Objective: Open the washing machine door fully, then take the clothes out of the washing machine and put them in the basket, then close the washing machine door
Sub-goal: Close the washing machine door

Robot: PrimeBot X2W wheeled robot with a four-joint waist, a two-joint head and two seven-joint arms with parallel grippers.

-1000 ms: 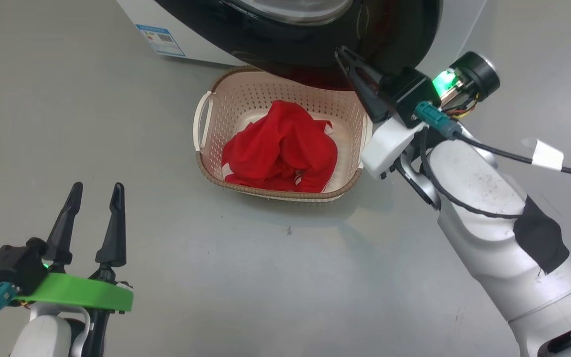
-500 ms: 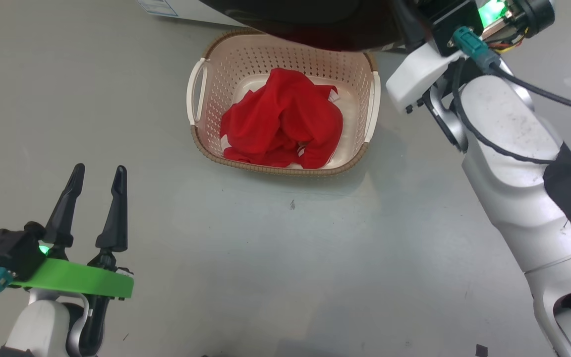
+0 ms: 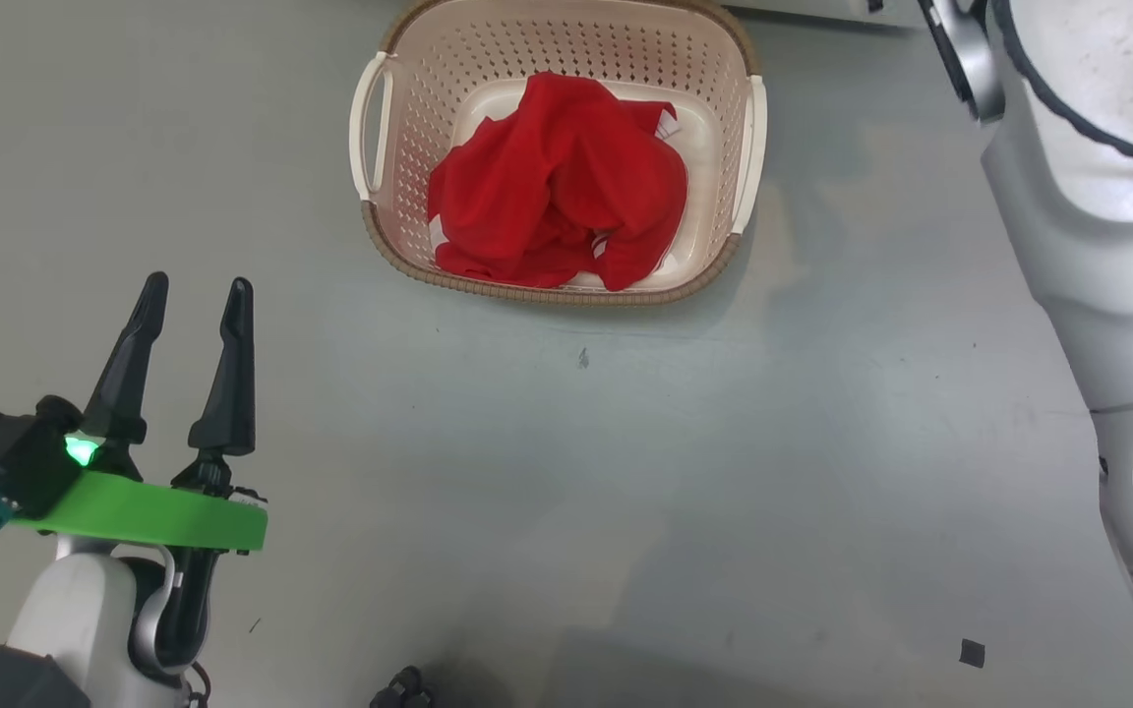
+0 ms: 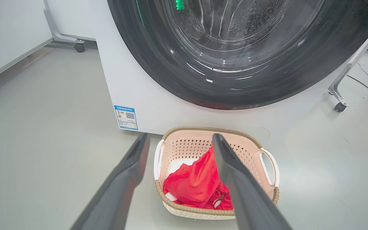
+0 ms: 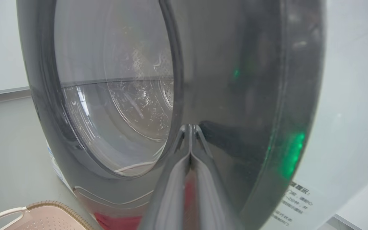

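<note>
Grey floor [image 3: 566,492] (1 black scrap [image 3: 970,652]); frame caster [image 4: 340,107].

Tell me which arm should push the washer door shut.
Right, probably. The right gripper, shut, points at the door, tips close to its black ring. The left gripper hangs open over floor, short of the basket, farther off.

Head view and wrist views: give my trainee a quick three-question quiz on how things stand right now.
1. True or false: the clothes lie in the basket.
2. The right gripper is: A) spread wide; B) shut, tips at the black ring of the washing machine door; C) gripping a basket handle.
3. Fill in: the left gripper hangs ___ over the floor, holding nothing.
Key: 1 true; 2 B; 3 open.
</note>
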